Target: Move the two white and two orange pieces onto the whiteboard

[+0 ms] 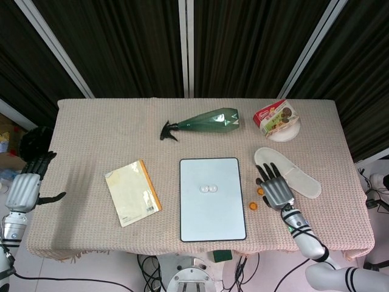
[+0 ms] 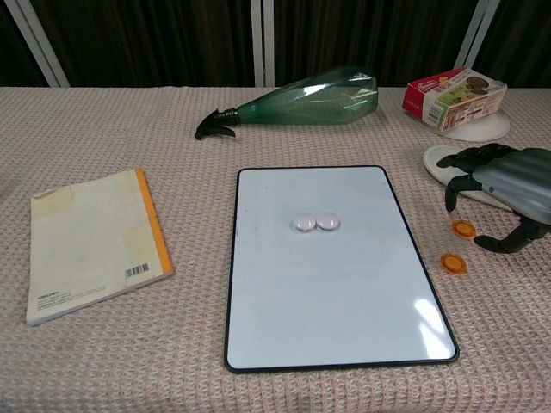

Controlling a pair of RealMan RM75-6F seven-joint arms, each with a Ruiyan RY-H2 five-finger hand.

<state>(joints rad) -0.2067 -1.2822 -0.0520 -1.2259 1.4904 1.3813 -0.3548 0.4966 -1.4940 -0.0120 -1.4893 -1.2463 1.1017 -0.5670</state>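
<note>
Two white pieces (image 2: 316,223) lie side by side near the middle of the whiteboard (image 2: 284,301), also seen from the head view as white pieces (image 1: 209,189) on the whiteboard (image 1: 213,219). Two orange pieces (image 2: 464,228) (image 2: 453,262) rest on the cloth just right of the board; the head view shows one orange piece (image 1: 254,206) clearly. My right hand (image 2: 504,189) hovers low over them, fingers spread and curved down, holding nothing; it is the right hand (image 1: 277,190) in the head view. My left hand (image 1: 27,185) hangs off the table's left edge, fingers apart and empty.
A yellowish notebook (image 2: 90,241) lies left of the board. A green spray bottle (image 2: 301,101) lies on its side behind it. A white slipper (image 1: 292,173) sits under and beyond my right hand. A snack box (image 2: 454,96) rests on a white plate (image 2: 478,129) at the back right.
</note>
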